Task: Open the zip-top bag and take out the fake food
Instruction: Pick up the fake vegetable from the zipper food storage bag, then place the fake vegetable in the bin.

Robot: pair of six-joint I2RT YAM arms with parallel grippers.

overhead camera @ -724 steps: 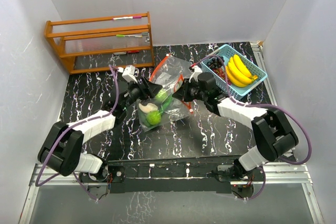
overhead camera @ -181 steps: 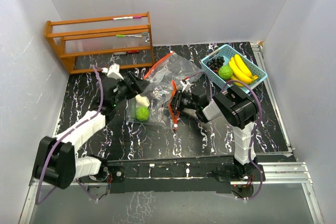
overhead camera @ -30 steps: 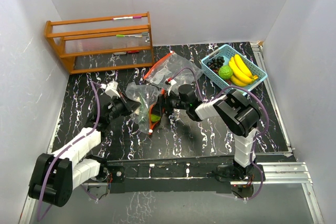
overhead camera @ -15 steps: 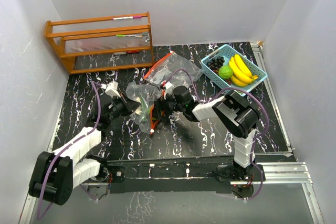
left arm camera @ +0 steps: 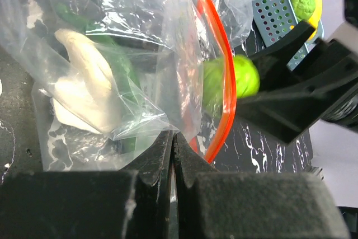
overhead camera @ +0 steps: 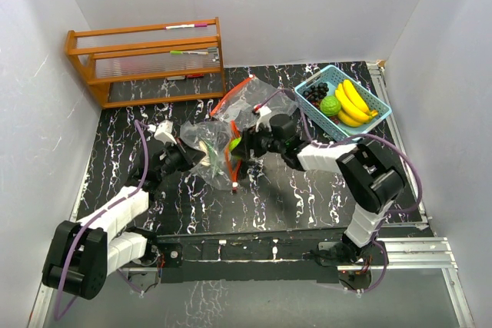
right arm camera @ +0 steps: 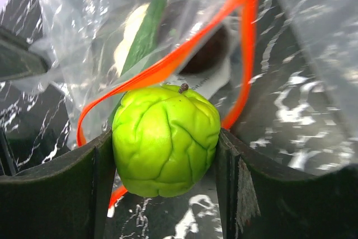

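Black marbled desk [overhead camera: 307, 190] underneath. Right hand [overhead camera: 240, 144] clamped on green fruit [right arm camera: 166, 138] at orange mouth of zip-top bag [left arm camera: 134, 37]; left hand [left arm camera: 172, 155] pinched shut on its plastic. Hold that pinch firm, draw fruit straight out clear of the zip, then toward basket [overhead camera: 374, 124].

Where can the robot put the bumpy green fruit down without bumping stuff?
Bare black marbled table lies in front of the clear orange-sealed zip-top bag, and at left in front of the wooden rack. The middle and the light-blue perforated basket are crowded.
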